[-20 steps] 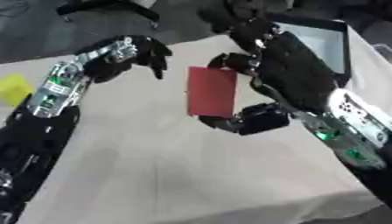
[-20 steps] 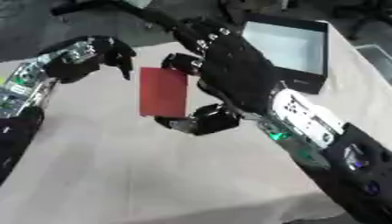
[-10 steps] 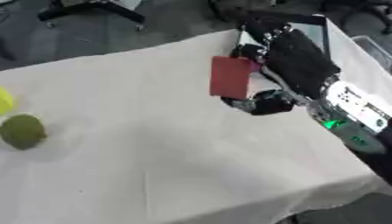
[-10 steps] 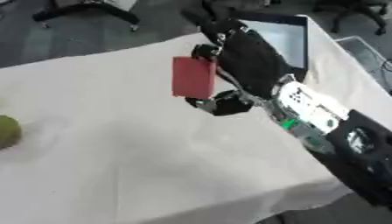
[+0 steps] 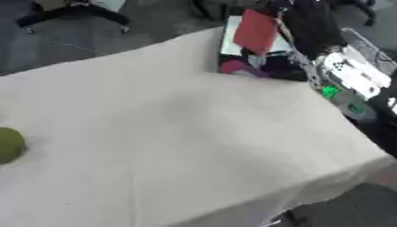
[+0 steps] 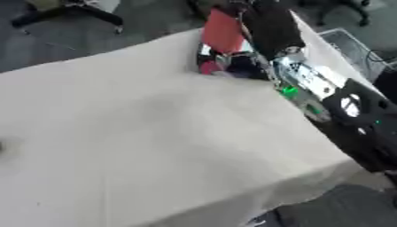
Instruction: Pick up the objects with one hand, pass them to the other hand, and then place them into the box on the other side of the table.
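While the right hand [image 5: 310,26] grips it over the box [image 5: 232,42] at the bench's far right corner, the red block [image 5: 256,31] looks light, stiff, thick; best gripped by its sides.

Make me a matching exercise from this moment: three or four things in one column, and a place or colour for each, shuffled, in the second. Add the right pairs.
Things
1. red block
2. green round object
3. box
4. green light

Places
A. at the table's left edge
B. on the right arm
C. at the table's far right corner
D. held up by the right hand, over the box

Pairs: 1-D, 2-A, 3-C, 4-B
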{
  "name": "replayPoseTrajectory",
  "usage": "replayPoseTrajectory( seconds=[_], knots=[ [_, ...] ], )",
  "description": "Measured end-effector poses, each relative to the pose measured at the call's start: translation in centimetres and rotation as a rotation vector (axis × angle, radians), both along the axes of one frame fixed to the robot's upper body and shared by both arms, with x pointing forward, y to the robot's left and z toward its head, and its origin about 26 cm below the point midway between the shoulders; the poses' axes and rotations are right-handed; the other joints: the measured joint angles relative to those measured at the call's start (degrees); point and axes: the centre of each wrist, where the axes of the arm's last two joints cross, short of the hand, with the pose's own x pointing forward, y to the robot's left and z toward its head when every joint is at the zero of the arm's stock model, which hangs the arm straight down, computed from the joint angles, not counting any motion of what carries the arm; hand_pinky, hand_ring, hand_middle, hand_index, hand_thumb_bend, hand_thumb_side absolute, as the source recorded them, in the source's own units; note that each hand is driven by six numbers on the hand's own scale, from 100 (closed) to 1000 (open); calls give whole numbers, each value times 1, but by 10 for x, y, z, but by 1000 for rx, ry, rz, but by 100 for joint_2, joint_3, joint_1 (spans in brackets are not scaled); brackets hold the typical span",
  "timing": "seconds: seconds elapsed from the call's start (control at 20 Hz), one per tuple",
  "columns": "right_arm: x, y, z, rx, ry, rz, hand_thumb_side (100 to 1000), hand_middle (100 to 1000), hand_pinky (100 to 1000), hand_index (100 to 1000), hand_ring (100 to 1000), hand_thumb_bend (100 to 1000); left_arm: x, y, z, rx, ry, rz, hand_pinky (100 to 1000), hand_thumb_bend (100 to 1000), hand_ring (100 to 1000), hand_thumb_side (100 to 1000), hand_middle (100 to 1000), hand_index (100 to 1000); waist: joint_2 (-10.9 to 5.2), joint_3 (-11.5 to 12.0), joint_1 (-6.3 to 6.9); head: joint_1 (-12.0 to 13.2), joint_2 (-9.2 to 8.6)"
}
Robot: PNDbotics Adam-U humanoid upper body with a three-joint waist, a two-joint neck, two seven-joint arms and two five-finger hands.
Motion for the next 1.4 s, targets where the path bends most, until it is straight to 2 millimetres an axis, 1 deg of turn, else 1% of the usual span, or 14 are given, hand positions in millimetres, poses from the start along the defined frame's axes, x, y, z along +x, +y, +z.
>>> replayPoseTrajectory(
  seconds=[0.2,0.3,0.4,0.45,0.5,0.55,0.6,0.75,0.9,1.0,1.05,1.1,1.25,1.4],
  knots=[
    [8,-48,-3,75,-55,-197,479,1000,554,413,765,495,-6,-10,3,-40,-41,-42,608,100,540,684,561,777,246,539,-17,-533,-180],
    [9,-71,-7,123,-84,-286,421,1000,528,449,758,605,-9,-16,4,-59,-53,-61,609,100,541,688,561,777,322,732,-54,-795,-302],
    [9,-93,-13,170,-107,-363,351,1000,526,530,760,751,-12,-19,4,-76,-57,-69,610,100,541,685,561,778,386,919,-84,-1030,-405],
    [8,-103,-17,195,-111,-398,358,1000,524,562,760,830,-14,-19,3,-84,-59,-69,610,100,541,683,561,778,409,996,-93,-1129,-441],
    [7,-111,-22,217,-113,-430,322,1000,533,634,766,939,-16,-19,3,-89,-62,-68,610,100,542,682,562,778,421,1042,-99,-1212,-468],
    [7,-119,-26,234,-111,-459,418,1000,548,706,774,1000,-18,-18,3,-95,-64,-67,610,100,542,683,562,779,424,1061,-100,-1279,-494],
    [5,-126,-31,249,-104,-485,537,1000,569,801,779,1000,-20,-18,4,-99,-67,-66,610,100,542,686,562,779,424,1065,-100,-1333,-511],
    [3,-135,-39,266,-80,-522,559,1000,585,887,781,1000,-22,-17,5,-105,-65,-59,612,100,543,698,563,779,423,1055,-117,-1412,-514],
    [4,-129,-36,233,-90,-498,571,1000,622,897,786,1000,-21,-16,5,-99,-52,-61,612,100,543,699,562,778,411,937,-173,-1400,-512],
    [5,-109,-26,159,-129,-424,623,1000,663,890,792,1000,-21,-14,4,-93,-45,-54,612,100,543,698,562,778,359,771,-198,-1296,-500],
    [6,-94,-19,109,-161,-370,640,1000,691,886,797,947,-20,-13,3,-88,-40,-47,612,100,543,700,562,778,310,655,-209,-1174,-471],
    [6,-75,-9,57,-194,-300,628,1000,712,875,803,835,-20,-10,3,-77,-35,-36,613,100,543,692,562,778,252,510,-226,-987,-408],
    [-4,-11,18,-73,-249,-53,620,1000,753,847,813,685,-19,2,3,-34,-25,18,613,100,542,681,561,784,81,48,-291,-71,-167],
    [-12,45,28,-138,-236,187,580,1000,763,816,817,597,-18,17,3,17,-28,83,606,100,536,655,554,785,-16,-387,-352,982,-55]
  ],
)
